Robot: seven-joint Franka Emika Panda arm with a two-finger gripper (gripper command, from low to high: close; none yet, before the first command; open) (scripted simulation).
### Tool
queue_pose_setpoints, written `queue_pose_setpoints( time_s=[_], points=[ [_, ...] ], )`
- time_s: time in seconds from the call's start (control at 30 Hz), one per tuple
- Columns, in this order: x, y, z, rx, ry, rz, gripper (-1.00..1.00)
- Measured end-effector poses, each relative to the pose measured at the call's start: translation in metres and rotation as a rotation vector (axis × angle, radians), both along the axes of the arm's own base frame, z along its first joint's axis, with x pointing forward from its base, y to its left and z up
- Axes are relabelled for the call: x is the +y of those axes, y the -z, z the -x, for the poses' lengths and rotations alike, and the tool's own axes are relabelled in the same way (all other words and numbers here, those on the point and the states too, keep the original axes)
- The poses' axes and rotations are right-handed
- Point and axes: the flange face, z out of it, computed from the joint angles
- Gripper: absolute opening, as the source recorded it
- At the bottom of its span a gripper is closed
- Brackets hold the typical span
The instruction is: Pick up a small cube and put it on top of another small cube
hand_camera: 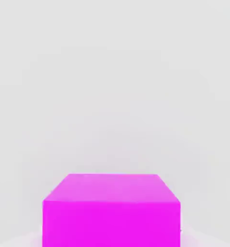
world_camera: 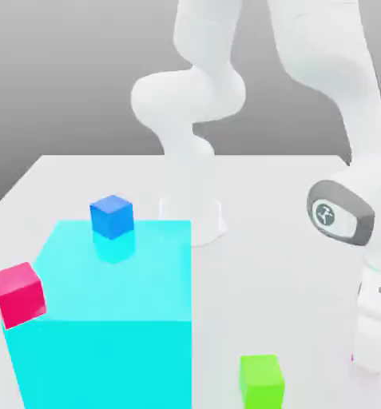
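Arm lowered at the exterior view's right; magenta cube lying directly under the hand camera.

The gripper is reading as fully closed; whether it is gripping anything cannot be told. The small cube (hand_camera: 112, 212), a matte magenta-purple block with plain faces and crisp edges, is sitting close beneath the hand on the smooth white table (world_camera: 281, 208). Well apart from the hand are resting a glossy green cube (world_camera: 262, 381), a large translucent-looking cyan block (world_camera: 105, 311), a blue cube (world_camera: 112, 216) and a crimson-pink cube (world_camera: 17, 294).
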Motion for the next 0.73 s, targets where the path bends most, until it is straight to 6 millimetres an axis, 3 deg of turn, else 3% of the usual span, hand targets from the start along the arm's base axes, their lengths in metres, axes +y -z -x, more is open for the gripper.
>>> queue_pose_setpoints(
  time_s=[0.17,0.3,0.4,0.53,0.57,0.6,0.63,0.73],
  points=[
    [-0.113,-0.072,-0.083,-0.011,0.251,0.016,-1.0],
    [-0.211,-0.125,-0.115,-0.01,0.436,0.017,-1.0],
    [-0.309,-0.165,-0.12,-0.007,0.613,0.012,-1.0],
    [-0.462,-0.222,-0.093,-0.001,0.887,-0.004,-1.0],
    [-0.486,-0.218,-0.085,0.0,0.932,-0.006,-1.0],
    [-0.484,-0.207,-0.086,0.001,0.926,-0.007,-1.0],
    [-0.473,-0.198,-0.09,0.001,0.905,-0.007,1.0],
    [-0.473,-0.198,-0.09,0.001,0.904,-0.007,1.0]
  ],
)
